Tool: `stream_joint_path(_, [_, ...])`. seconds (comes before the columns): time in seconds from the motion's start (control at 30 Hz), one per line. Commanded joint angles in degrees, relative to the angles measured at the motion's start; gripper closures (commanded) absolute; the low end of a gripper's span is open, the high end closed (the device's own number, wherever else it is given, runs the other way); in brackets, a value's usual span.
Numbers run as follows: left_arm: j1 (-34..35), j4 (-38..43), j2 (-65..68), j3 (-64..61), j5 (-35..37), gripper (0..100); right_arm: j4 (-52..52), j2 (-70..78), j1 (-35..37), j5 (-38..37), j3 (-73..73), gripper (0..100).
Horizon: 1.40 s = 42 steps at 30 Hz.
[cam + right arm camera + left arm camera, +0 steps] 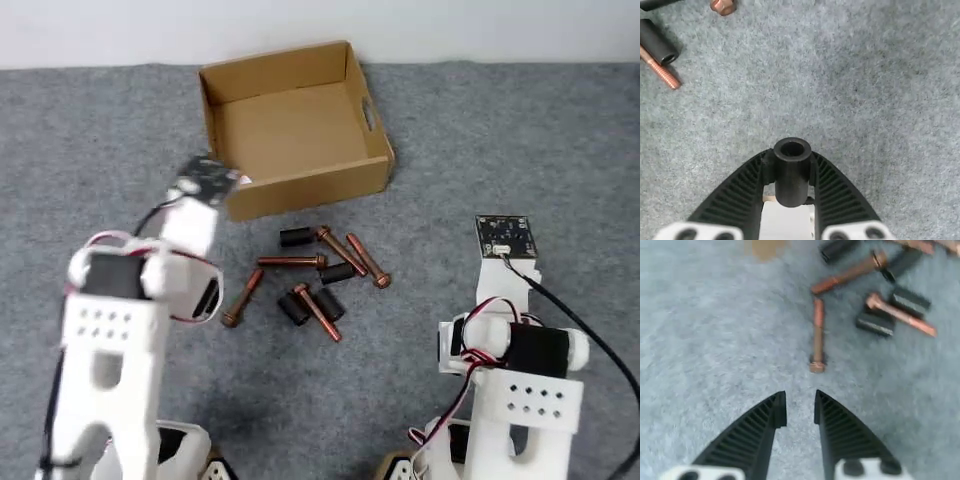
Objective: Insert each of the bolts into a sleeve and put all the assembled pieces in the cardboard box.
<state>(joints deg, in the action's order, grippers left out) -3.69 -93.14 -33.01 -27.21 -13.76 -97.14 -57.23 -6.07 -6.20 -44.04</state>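
A black sleeve (792, 176) is being clamped between the jaws of the right gripper (790, 156), over the grey carpet (890, 100) to the right of the loose bolts (291, 261). The left gripper (800, 409) is being moved with its jaws slightly apart, on the near side of a copper bolt (817, 335). The cardboard box (310, 190) is being left at the far side.

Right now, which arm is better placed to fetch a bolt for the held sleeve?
Left. The left gripper is empty, jaws apart, and a lone bolt lies on the carpet just ahead of it. The right gripper is shut on a sleeve.
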Motion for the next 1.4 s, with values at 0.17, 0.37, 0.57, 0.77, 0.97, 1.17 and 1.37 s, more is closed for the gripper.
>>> stream_joint_path(0.17, [-9.1,6.1,17.9,9.6,-12.9,89,0.9,-0.7,-0.5,0.4,0.4,99.1])
stream_joint_path(0.37, [-12.9,6.2,31.5,20.5,-22.8,76,2.2,-0.7,-0.7,0.4,-1.6,99.1])
stream_joint_path(0.57, [-12.6,6.5,43.6,31.4,-28.4,73,2.2,-0.7,-5.3,0.4,-1.6,99.1])
stream_joint_path(0.77, [-12.8,6.5,55.5,44.5,-28.7,73,2.2,-0.7,-5.8,0.4,-1.6,99.1])
stream_joint_path(0.97, [-13.0,6.2,65.6,54.2,-28.7,74,2.2,-0.7,-5.8,0.4,-1.7,99.1])
stream_joint_path(1.17, [-13.8,6.1,72.6,58.9,-28.7,76,2.2,-0.7,-6.0,0.4,-1.7,99.1])
stream_joint_path(1.37, [-16.5,6.1,75.3,59.1,-28.7,76,2.2,-0.7,-6.0,0.4,-1.7,99.1])
